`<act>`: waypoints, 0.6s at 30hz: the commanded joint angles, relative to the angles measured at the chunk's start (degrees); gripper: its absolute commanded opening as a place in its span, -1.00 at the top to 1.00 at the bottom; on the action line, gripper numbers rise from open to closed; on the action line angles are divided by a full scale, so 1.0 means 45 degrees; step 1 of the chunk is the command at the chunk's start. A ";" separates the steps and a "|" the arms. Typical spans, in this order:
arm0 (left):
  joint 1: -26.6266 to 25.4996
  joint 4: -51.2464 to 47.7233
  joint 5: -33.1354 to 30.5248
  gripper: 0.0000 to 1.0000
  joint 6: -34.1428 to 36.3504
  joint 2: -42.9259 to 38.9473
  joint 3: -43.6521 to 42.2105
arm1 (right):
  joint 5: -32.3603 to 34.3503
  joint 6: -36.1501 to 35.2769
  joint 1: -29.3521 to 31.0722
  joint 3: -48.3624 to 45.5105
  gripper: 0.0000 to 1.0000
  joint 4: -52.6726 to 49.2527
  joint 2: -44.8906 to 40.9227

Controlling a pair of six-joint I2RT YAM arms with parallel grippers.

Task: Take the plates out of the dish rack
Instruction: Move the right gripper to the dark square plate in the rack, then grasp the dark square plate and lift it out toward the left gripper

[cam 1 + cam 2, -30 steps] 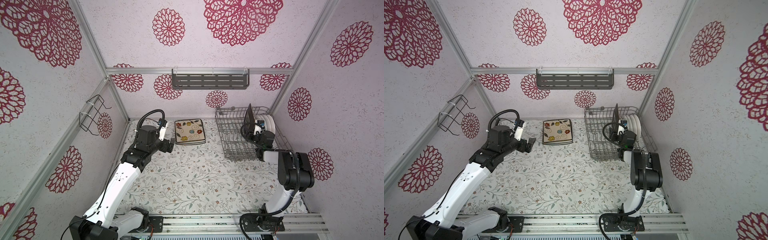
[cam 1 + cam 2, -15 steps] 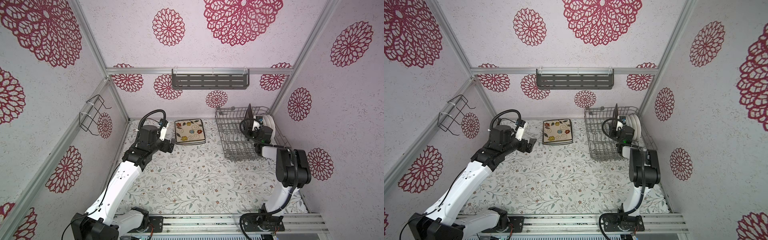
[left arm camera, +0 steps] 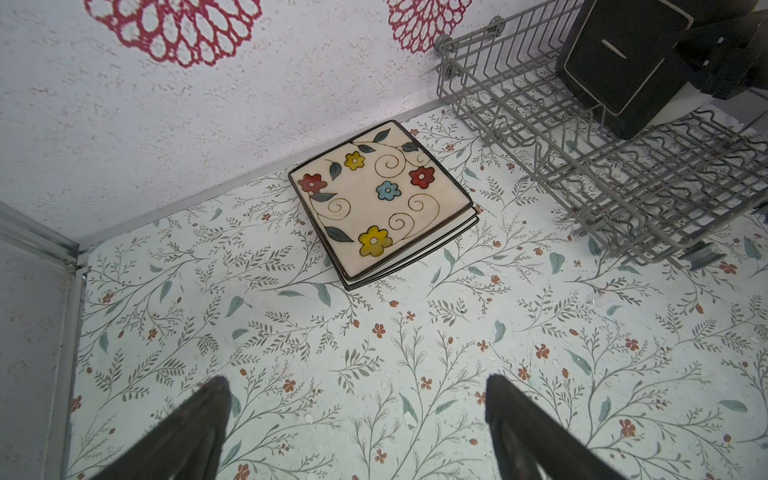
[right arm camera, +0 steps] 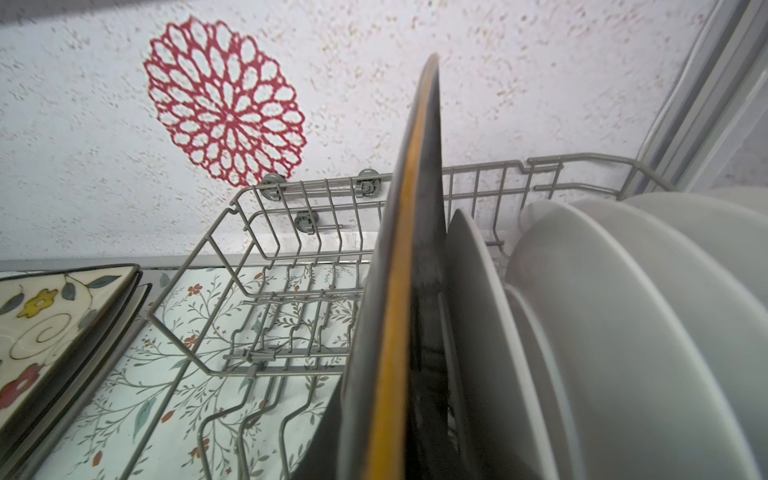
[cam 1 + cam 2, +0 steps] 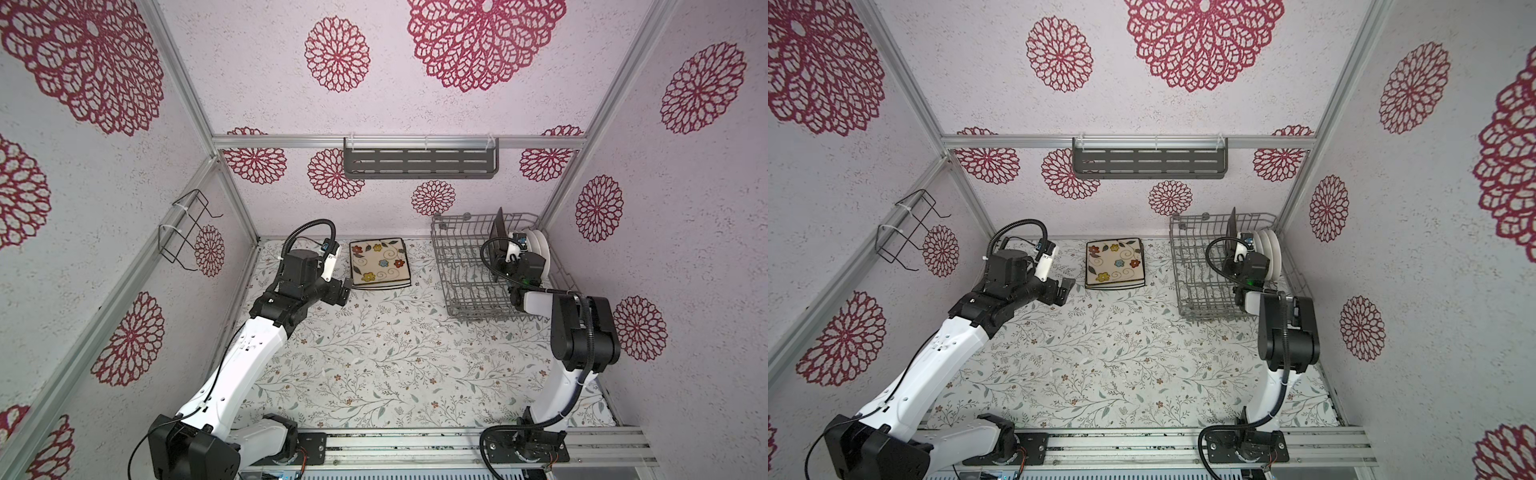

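The grey wire dish rack (image 5: 457, 266) (image 5: 1192, 266) stands at the back right. In it a black square plate (image 5: 497, 232) (image 5: 1232, 226) stands on edge, with several round white plates (image 5: 540, 249) (image 5: 1273, 253) to the right of it. My right gripper (image 5: 505, 259) (image 4: 395, 436) is shut on the black plate (image 4: 415, 208), a finger against each face. Two cream flowered plates (image 5: 379, 262) (image 3: 380, 203) lie stacked on the table. My left gripper (image 5: 345, 291) (image 3: 353, 415) hovers open and empty to the left of them, well above the table.
A dark slotted shelf (image 5: 419, 162) hangs on the back wall. A small black wire holder (image 5: 187, 232) is fixed to the left wall. The flowered table (image 5: 395, 353) stretches between both arms. The rack's right side sits close to the right wall.
My right gripper has pushed a little deeper into the rack and its jaws have drawn in onto the black plate. The left arm has hardly moved.
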 commanded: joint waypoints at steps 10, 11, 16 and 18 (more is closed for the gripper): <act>-0.0078 0.0500 0.0196 -0.95 0.0158 0.0031 0.0050 | -0.0952 0.0326 0.0243 0.0448 0.80 0.0558 -0.0099; -0.0063 0.0510 0.0223 -0.95 0.0128 0.0031 0.0030 | -0.1036 0.0287 0.0243 0.0448 0.80 0.0587 -0.0161; -0.0075 0.0453 0.0373 -0.95 -0.0016 -0.0125 -0.0076 | -0.1456 -0.0114 0.0330 0.0409 0.85 0.0551 -0.0607; -0.0075 0.0442 0.0393 -0.95 -0.0057 -0.0275 -0.0162 | -0.1601 -0.0303 0.0377 0.0448 0.85 0.0463 -0.0812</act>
